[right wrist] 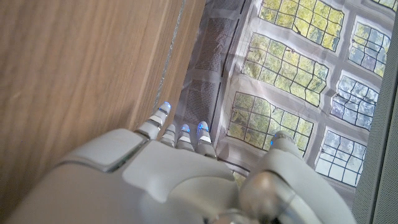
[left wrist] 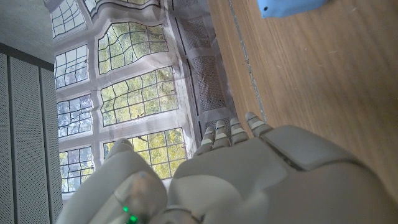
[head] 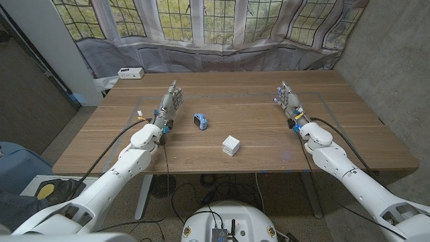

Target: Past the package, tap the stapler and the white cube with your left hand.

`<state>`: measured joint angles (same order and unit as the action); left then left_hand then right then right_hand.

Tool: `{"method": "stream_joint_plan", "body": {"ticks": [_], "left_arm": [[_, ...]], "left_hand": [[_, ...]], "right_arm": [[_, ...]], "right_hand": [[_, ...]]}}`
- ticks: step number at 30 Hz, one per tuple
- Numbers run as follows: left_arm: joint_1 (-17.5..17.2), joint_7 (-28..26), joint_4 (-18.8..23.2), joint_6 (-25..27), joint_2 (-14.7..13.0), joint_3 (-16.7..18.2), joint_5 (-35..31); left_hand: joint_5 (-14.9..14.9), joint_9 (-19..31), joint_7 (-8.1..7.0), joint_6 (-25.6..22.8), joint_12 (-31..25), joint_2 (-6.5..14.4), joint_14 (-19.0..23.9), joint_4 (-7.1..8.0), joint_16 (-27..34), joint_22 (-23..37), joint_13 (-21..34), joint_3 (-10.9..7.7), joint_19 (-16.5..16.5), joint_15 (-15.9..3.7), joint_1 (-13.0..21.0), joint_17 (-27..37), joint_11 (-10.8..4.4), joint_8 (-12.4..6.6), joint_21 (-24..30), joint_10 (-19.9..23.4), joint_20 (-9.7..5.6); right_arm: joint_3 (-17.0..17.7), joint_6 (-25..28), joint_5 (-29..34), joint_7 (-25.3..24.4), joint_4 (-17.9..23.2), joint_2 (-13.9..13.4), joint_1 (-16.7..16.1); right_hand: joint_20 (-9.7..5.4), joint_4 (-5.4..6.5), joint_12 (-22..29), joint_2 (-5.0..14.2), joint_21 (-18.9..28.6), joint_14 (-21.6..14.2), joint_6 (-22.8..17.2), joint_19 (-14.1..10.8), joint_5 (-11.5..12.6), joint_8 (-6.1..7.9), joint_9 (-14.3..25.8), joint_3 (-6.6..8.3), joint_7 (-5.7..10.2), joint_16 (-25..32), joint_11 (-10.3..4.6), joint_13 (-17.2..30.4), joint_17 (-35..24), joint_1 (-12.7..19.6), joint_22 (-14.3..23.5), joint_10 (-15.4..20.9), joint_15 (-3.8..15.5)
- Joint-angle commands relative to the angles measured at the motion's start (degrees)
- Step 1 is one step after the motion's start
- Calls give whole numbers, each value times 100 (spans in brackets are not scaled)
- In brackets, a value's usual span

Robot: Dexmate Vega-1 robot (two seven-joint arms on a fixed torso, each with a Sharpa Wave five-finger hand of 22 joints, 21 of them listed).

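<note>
Both hands, left hand [head: 172, 100] and right hand [head: 289, 99], are waiting empty, fingers extended, above the wooden bench [head: 121, 144] before a window-printed backdrop [head: 222, 23].

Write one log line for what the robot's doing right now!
left hand: open, beside stapler | right hand: open | white cube: untouched

The stapler [left wrist: 291, 7] is cut off at the left wrist picture's edge; the small white box [head: 130, 72] on the table's far left corner is too small to tell
</note>
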<state>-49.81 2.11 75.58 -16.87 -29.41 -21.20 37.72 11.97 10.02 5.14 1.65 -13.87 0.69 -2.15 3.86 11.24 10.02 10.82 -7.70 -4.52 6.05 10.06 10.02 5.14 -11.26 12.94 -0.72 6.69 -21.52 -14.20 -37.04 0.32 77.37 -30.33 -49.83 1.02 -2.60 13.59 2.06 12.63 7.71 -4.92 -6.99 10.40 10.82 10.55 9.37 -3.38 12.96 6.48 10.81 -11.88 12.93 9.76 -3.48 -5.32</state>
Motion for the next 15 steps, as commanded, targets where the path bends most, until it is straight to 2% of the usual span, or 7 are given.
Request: {"method": "stream_joint_plan", "body": {"ticks": [1, 15], "left_arm": [[-251, -11, 255, -73, -83, 58, 62], [-447, -158, 796, -12, -406, 127, -130]], "left_hand": [[27, 9, 39, -29, -26, 12, 2, -5, 37, 13, 18, -36, 13, 43, 50, 28, 61, -36, 19, 26, 67], [25, 12, 46, -235, -69, 45, 174, -54, 51, 15, 19, -47, 104, 62, 108, 27, 57, -67, -3, 263, 106]], "right_arm": [[-51, 166, 62, -168, 510, -136, -270], [-1, 18, 98, -239, 644, -161, -422]], "right_hand": [[33, -11, 50, 7, 23, 14, -43, -47, 40, 30, 31, 52, 13, 31, 49, 32, -17, 64, 14, 32, -12], [16, -27, 58, 16, 18, -42, -62, -94, 38, 36, 31, 57, 6, 34, 61, 33, -17, 70, 14, 95, 9]]}}
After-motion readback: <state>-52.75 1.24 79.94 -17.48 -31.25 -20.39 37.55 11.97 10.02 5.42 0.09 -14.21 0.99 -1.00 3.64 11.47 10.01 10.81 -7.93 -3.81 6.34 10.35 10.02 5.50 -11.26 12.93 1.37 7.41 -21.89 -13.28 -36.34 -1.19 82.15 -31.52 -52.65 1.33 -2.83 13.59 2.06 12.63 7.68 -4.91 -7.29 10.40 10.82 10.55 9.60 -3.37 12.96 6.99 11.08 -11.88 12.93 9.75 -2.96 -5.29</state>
